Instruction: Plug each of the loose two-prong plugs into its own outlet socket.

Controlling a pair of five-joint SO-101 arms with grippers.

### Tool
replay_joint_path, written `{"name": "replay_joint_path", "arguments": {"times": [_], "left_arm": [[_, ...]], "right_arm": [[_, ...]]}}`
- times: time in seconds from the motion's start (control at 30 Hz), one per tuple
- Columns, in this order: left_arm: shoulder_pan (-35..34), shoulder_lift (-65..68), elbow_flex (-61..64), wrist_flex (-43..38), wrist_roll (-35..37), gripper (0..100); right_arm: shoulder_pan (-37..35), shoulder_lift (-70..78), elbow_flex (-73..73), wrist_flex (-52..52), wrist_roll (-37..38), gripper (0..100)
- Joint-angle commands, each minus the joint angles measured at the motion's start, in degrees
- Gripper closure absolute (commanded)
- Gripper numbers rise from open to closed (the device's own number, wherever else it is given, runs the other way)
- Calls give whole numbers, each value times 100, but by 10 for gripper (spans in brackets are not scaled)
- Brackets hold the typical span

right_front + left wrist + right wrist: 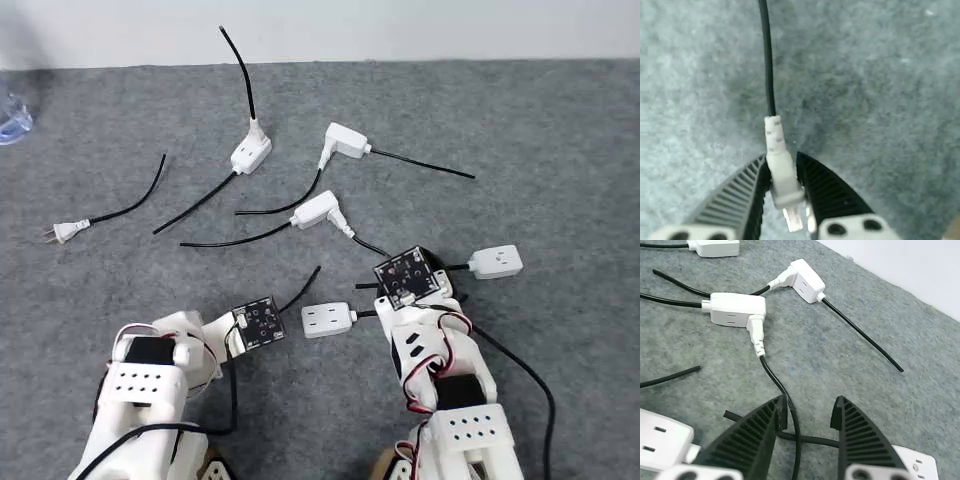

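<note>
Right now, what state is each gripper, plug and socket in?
left gripper: shut on the held plug
held plug: unplugged, prongs bare
right gripper: open, empty, above a black cord
far-left plug: loose on the mat, unplugged
near socket: empty
right socket: empty
back-left socket: plug in it
back-right socket: plug in it
middle socket: plug in it

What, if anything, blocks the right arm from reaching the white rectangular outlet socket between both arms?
Likely nothing, so yes: the open right gripper hangs close beside the outlet socket, only a black cord beneath.
</note>
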Motion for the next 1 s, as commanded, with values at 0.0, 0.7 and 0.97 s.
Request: {"name": "replay_joint_path", "arguments": {"times": [0.0, 0.7, 0.97], "left_arm": [[132, -18, -92, 123, -44, 848], [202, -18, -268, -501, 273, 805], [149, -18, -479, -536, 237, 806]], "right_arm": [[-13, -4, -18, -145, 53, 848], [-13, -4, -18, -145, 62, 848], [-22, -4, -18, -145, 62, 848]]}}
